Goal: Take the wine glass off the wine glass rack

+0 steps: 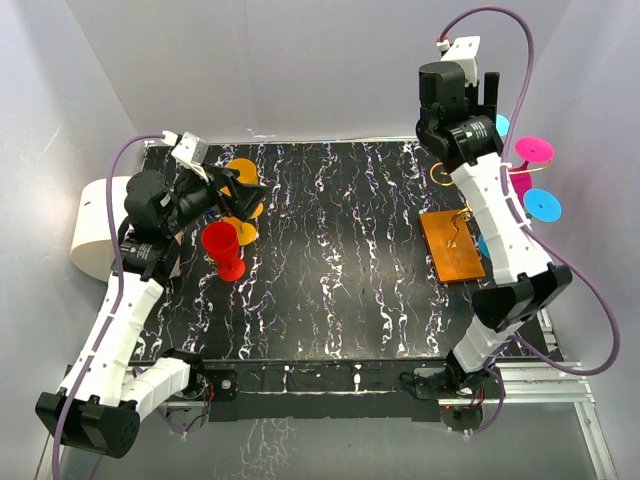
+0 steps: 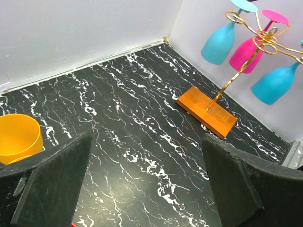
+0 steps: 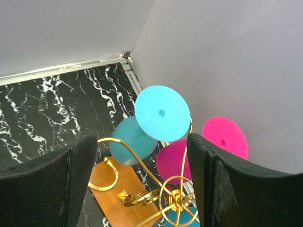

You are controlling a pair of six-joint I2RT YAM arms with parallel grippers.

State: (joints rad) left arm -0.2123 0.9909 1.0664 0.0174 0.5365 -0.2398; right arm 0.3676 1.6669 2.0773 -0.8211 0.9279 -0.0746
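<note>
The wine glass rack has an orange base (image 1: 452, 247) and a gold wire stem with looped hooks (image 3: 177, 201). Three glasses hang from it upside down: a cyan one (image 3: 162, 113), a pink one (image 3: 226, 137) and another cyan one (image 1: 541, 205). My right gripper (image 3: 142, 189) is open and empty above the rack, with the near cyan glass's foot seen between its fingers but not touched. My left gripper (image 2: 147, 189) is open and empty over the table at the left. From there the rack base (image 2: 207, 111) and the hanging glasses (image 2: 218, 42) show far to the right.
A red glass (image 1: 222, 245) stands on the table at the left, with two orange glasses (image 1: 243, 175) beside my left gripper; one shows in the left wrist view (image 2: 16, 137). A white roll (image 1: 95, 230) sits outside the table's left edge. White walls enclose the back and sides.
</note>
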